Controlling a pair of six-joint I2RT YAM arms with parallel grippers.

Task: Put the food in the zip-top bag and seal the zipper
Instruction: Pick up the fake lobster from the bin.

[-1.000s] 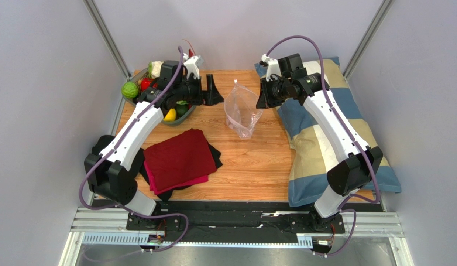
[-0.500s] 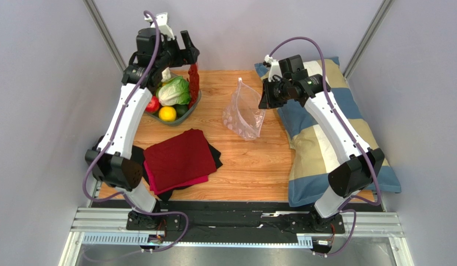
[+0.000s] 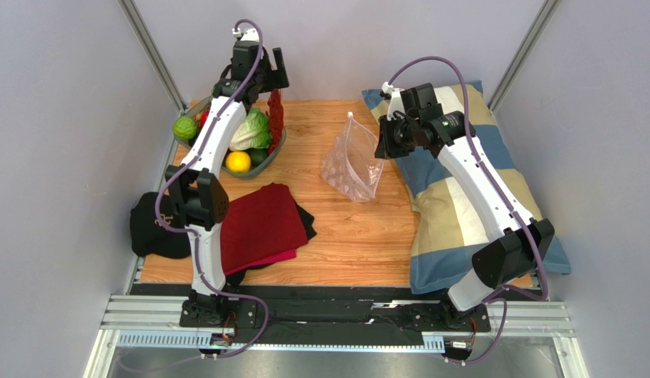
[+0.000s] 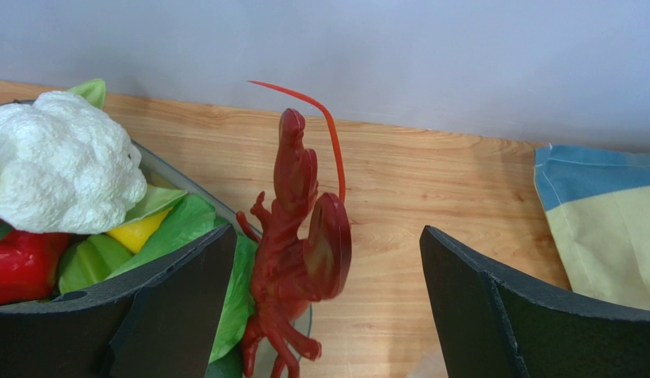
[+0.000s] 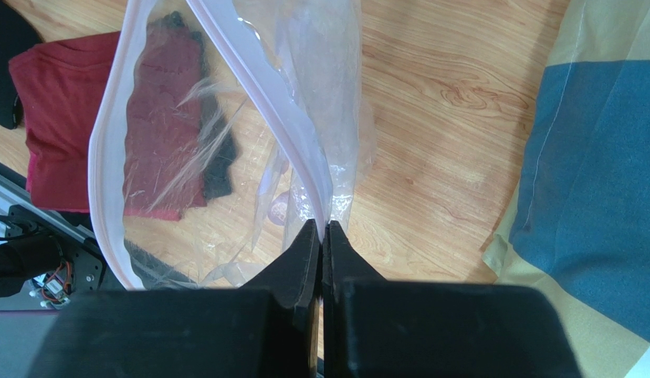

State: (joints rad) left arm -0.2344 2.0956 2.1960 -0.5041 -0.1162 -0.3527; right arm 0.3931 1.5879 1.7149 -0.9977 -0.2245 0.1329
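Note:
The dark-red lobster (image 3: 275, 118) stands on end at the right rim of the food bowl (image 3: 253, 172). My left gripper (image 3: 270, 79) hangs above it, open. In the left wrist view the lobster (image 4: 293, 236) lies between the wide-apart fingers (image 4: 326, 236), close to the left one and well clear of the right. A green ball (image 3: 184, 127), a cabbage (image 3: 253, 130) and a lemon (image 3: 238, 161) sit in the bowl. My right gripper (image 3: 381, 142) is shut on the zip-top bag (image 3: 352, 165) at its zipper (image 5: 265, 85), and the bag's mouth gapes open (image 5: 322, 228).
A folded dark-red cloth (image 3: 261, 224) lies on black fabric (image 3: 155, 228) at the near left. The checked pillow (image 3: 462, 205) covers the table's right side. A white cauliflower (image 4: 64, 169) and a red pepper (image 4: 20, 264) also sit in the bowl.
My left arm has swung toward the back wall, and the lobster now shows upright at the bowl's rim. The right gripper has shifted the bag slightly right.

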